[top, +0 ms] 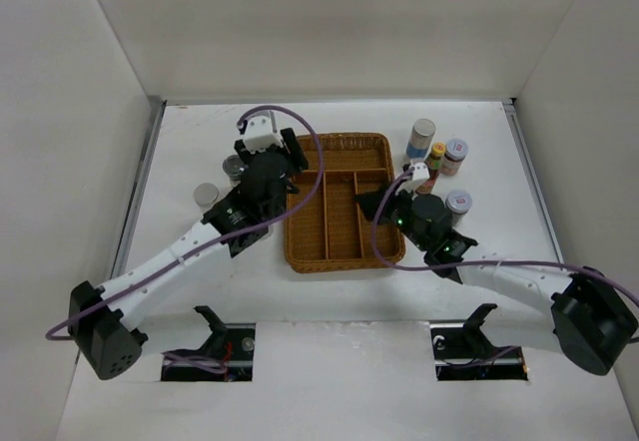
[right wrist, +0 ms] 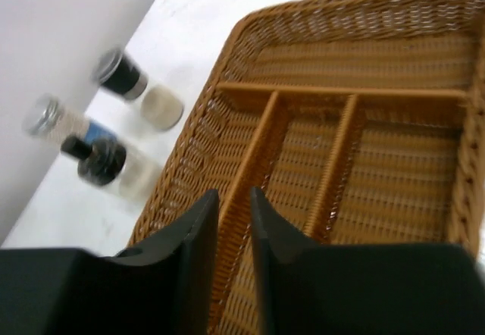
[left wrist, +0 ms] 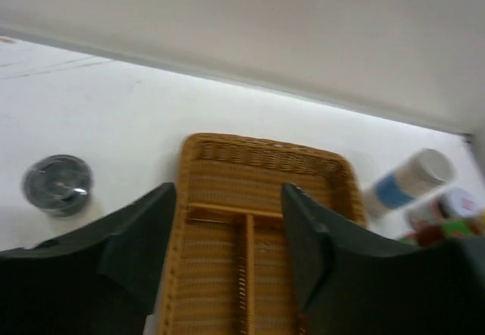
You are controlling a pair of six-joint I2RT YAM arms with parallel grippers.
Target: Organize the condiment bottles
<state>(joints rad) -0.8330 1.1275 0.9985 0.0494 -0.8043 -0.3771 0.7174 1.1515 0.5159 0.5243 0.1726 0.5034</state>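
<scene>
A wicker basket (top: 339, 246) with dividers lies mid-table. My left gripper (top: 285, 154) hovers open and empty over its far left corner; the left wrist view shows the gripper (left wrist: 227, 191) above the basket (left wrist: 265, 168). My right gripper (top: 371, 202) hangs over the basket's right side. In the right wrist view the gripper (right wrist: 233, 192) has a narrow gap, nothing in it, above a divider. On the right stand a silver-capped shaker (top: 421, 137), a yellow-capped red bottle (top: 436, 155) and two pale-lidded jars (top: 455, 152) (top: 458, 202). On the left are a silver-capped bottle (top: 206, 195) and a dark-topped one (top: 235, 169).
The right wrist view shows, left of the basket, a dark-lidded bottle (right wrist: 121, 73) with a pale lower part, a silver-capped shaker (right wrist: 57, 119) and a dark-topped bottle (right wrist: 98, 159). White walls enclose the table on three sides. The left arm hides part of the left group from above.
</scene>
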